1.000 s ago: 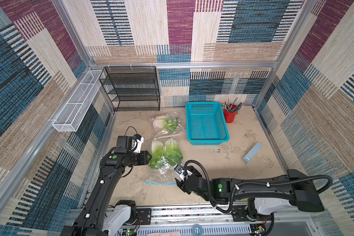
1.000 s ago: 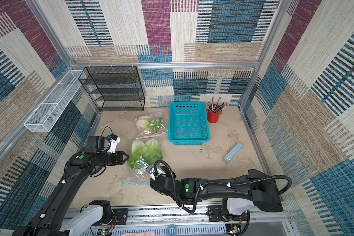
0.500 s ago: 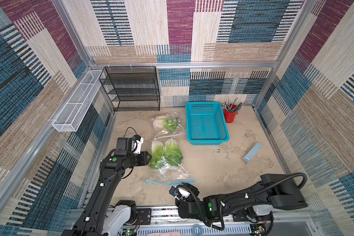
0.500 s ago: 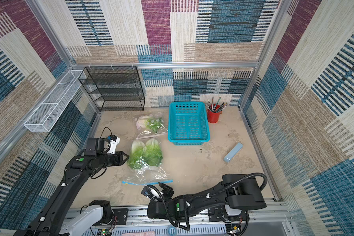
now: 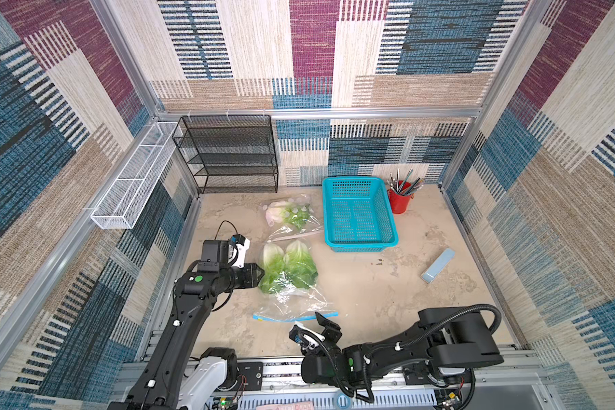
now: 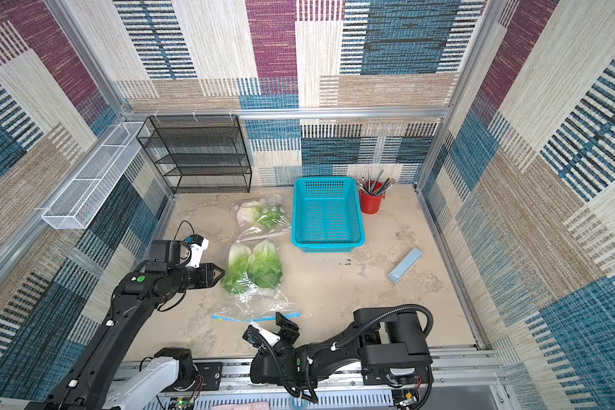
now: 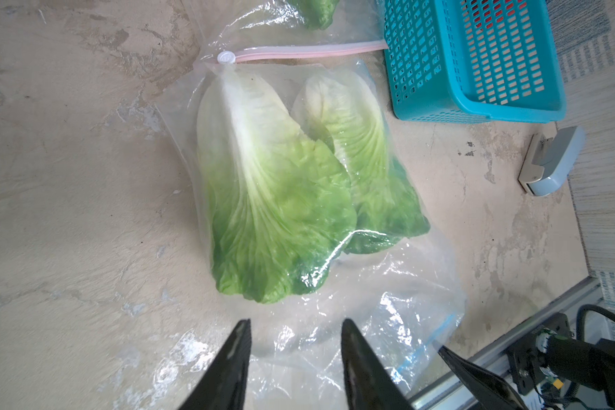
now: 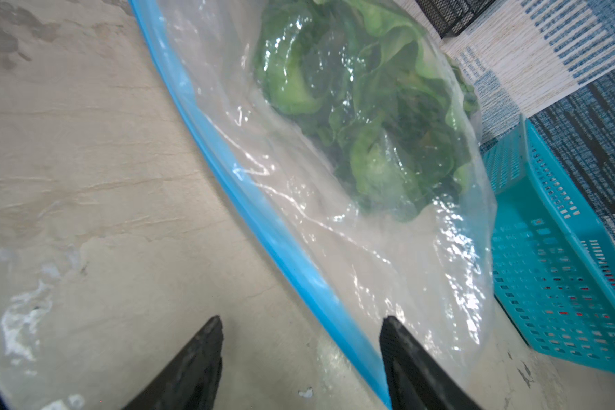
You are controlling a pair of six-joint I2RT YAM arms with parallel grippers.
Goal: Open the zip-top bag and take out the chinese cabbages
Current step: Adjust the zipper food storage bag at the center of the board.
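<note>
Zip point(image 8: 268, 230) lies just ahead of right gripper point(image 8: 300, 321), jaws wide, empty; left gripper point(image 7: 295, 321) half-open, empty, by bag point(image 7: 387, 284). Pinch just the top film, squarely.

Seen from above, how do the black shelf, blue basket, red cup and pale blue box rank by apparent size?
In a top view:
1. black shelf
2. blue basket
3. red cup and pale blue box look about alike, so I won't rank them.

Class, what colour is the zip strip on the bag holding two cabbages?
The zip strip is blue, clearest in the right wrist view.
</note>
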